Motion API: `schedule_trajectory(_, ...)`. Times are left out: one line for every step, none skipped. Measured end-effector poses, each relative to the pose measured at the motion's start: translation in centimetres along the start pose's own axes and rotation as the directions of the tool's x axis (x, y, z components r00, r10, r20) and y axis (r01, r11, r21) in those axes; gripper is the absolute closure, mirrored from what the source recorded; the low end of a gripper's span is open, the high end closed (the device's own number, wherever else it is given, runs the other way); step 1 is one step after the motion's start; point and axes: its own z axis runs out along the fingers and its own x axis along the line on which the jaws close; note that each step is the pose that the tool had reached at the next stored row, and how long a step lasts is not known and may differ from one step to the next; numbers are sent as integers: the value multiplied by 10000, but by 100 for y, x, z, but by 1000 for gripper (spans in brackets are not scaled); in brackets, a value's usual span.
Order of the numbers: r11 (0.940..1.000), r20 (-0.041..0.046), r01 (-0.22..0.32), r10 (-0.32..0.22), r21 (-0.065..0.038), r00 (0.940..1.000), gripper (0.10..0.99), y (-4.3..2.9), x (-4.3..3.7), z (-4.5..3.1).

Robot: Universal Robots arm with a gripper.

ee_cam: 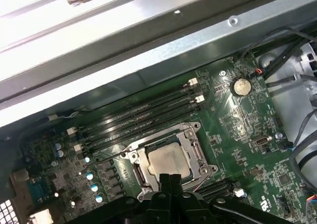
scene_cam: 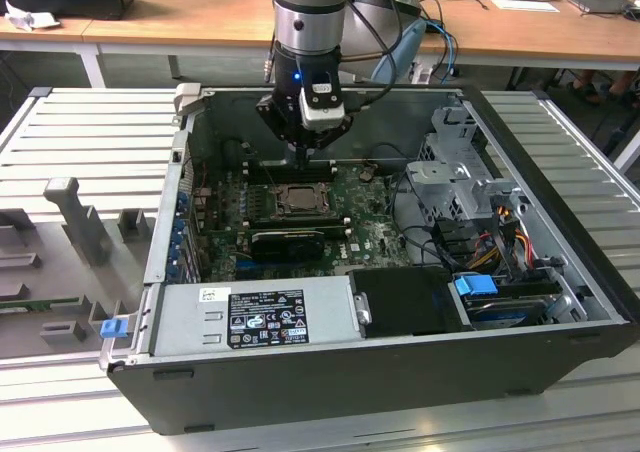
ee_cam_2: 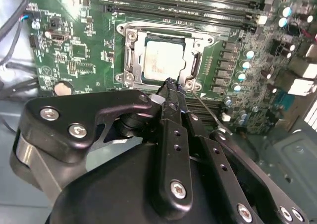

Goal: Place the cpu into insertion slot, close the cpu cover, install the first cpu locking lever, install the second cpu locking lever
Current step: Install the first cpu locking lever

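on my feed the open pc case (scene_cam: pixel 330 392) lies on a ribbed grey desk (scene_cam: pixel 90 132), with wooden tables (scene_cam: pixel 170 22) across the back of the room. grey fixture blocks (scene_cam: pixel 75 217) stand on the desk at the exterior view's left. inside the case i see the green board (scene_cam: pixel 375 237), a grey power supply (scene_cam: pixel 255 317) along the near wall and a metal drive cage (scene_cam: pixel 455 172) at the exterior view's right.

the arm (scene_cam: pixel 310 12) hangs straight down into the case, wrist vertical, close to the back wall. the fingers (ee_cam_2: pixel 171 87) are pressed together with nothing visible between them. their tip hovers above the slot (ee_cam_2: pixel 163 29), between the memory slots (ee_cam_2: pixel 183 6). the cpu (ee_cam_2: pixel 161 60) lies flat in the slot. the cover (ee_cam_2: pixel 131 55) lies down around it, with the cpu's pale face showing through the cut-out. a thin wire lever (ee_cam_2: pixel 203 109) runs out from just beside the fingertip; i can't tell whether it is latched.
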Motion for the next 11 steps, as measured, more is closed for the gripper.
schedule_trajectory(9997,-4,251,-251,0,9997,980,0,0,0)
schedule_trajectory(9989,-8,477,-477,0,9989,980,0,0,0)
schedule_trajectory(9973,-12,739,-739,0,9973,980,0,0,0)
schedule_trajectory(9956,-15,941,-941,1,9956,980,0,0,0)
schedule_trajectory(9942,-18,1076,-1076,0,9942,980,0,0,0)
schedule_trajectory(9922,-20,1244,-1244,1,9922,980,0,0,0)
schedule_trajectory(9905,-22,1379,-1379,0,9904,980,0,0,0)
schedule_trajectory(9869,-22,1611,-1611,-2,9869,980,0,0,0)
schedule_trajectory(9850,-22,1727,-1727,-2,9850,980,0,0,1)
schedule_trajectory(9827,-22,1852,-1852,-2,9827,980,0,0,1)
schedule_trajectory(9790,-21,2037,-2037,-4,9790,980,0,0,2)
